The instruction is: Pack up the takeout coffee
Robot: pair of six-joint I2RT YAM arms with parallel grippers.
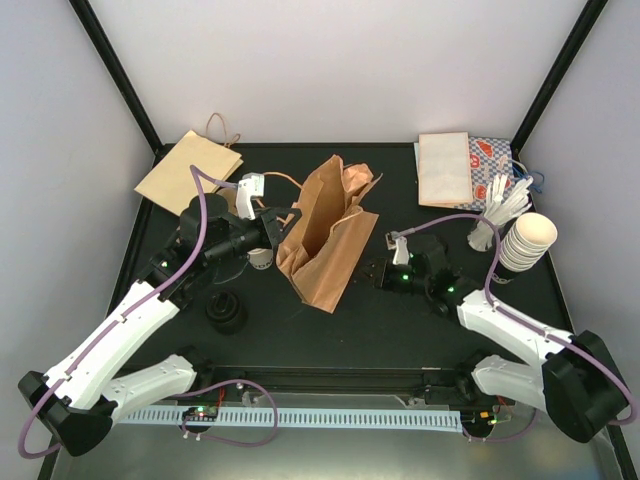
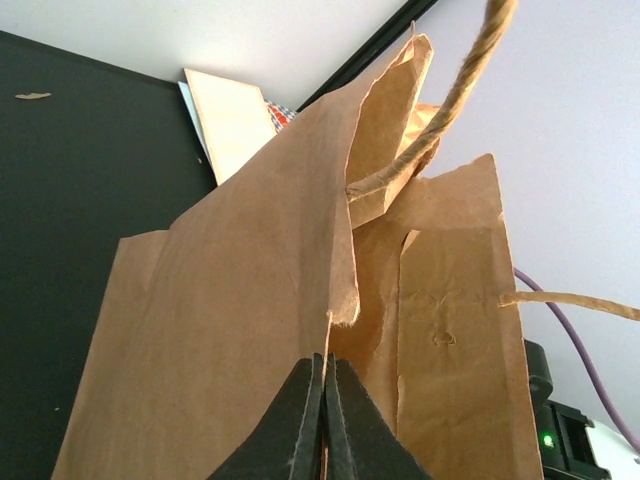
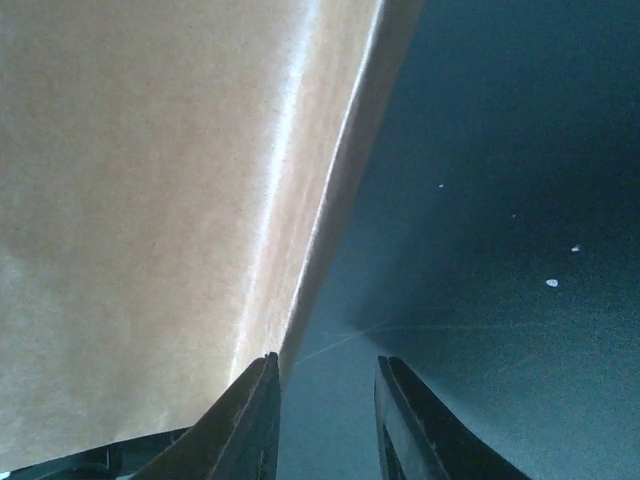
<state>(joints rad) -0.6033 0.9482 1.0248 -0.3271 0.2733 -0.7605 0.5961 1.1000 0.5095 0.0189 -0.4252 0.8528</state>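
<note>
While left fingers [image 2: 296, 425] pinch paper bag [image 2: 220, 330], packet [image 1: 492, 160] print unreadable.

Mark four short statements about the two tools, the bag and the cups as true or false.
1. The left tool is shut on the edge of the brown paper bag. True.
2. The right tool grips the bag. False: its jaws stand apart, with only the dark table showing between them; the bag is beside it.
3. The bag lies flat on the table. False: it stands upright with its mouth open.
4. A stack of cups is at the right side of the table. True.
</note>
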